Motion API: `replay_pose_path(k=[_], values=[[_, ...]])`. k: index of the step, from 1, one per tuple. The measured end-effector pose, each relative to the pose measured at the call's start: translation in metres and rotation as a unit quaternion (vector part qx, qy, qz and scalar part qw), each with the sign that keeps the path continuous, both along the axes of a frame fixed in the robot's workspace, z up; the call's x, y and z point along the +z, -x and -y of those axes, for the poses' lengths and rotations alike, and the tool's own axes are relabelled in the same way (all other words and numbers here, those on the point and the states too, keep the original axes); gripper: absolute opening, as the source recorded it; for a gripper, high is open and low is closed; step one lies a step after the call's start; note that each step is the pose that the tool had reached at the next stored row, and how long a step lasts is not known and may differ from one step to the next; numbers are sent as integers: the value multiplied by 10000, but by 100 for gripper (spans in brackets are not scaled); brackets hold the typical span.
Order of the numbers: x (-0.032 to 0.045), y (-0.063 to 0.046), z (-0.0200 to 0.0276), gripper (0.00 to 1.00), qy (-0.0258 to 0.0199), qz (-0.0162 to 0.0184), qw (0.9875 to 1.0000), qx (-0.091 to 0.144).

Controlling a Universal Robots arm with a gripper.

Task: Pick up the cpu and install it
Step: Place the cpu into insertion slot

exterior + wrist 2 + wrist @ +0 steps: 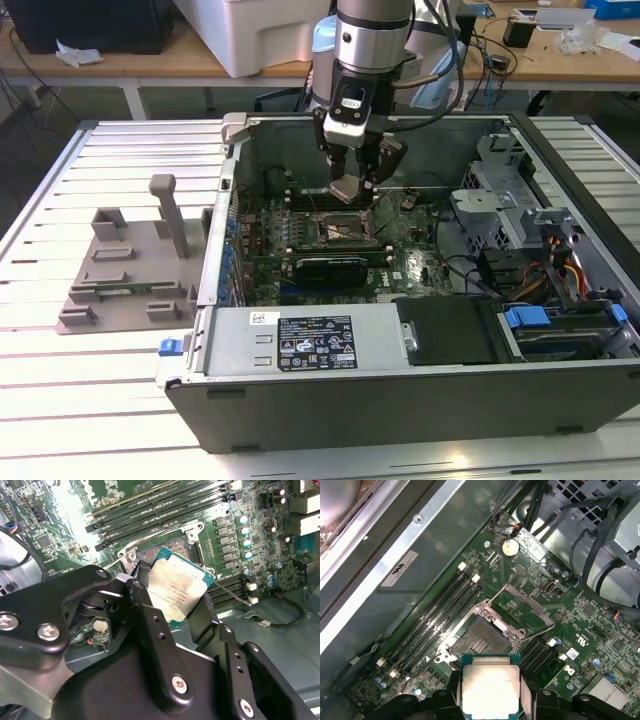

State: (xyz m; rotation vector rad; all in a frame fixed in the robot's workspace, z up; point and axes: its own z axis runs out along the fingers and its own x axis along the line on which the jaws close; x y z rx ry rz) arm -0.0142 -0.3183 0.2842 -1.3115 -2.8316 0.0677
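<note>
In the upper centre of the exterior view, the gripper (350, 184) clamps the cpu (346, 190) by two edges, just above the socket (345, 228). The first wrist view shows the socket's frame (541, 616) lifted open.

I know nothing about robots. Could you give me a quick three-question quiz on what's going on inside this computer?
1. True or false: the cpu already sits in the socket.
2. What do the jaws hold? A) a memory stick B) the cpu C) a cable
3. Fill in: the socket's metal frame is swung ____.

Key: 1 false, the jaws hold it clear of the socket; 2 B; 3 open.
</note>
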Motion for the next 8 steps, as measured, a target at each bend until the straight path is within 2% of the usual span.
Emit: replay_pose_path(k=[4, 8], values=[[0, 0, 0, 55, 7, 0, 9999, -115], [-1, 0, 0, 55, 11, 0, 9993, -377]])
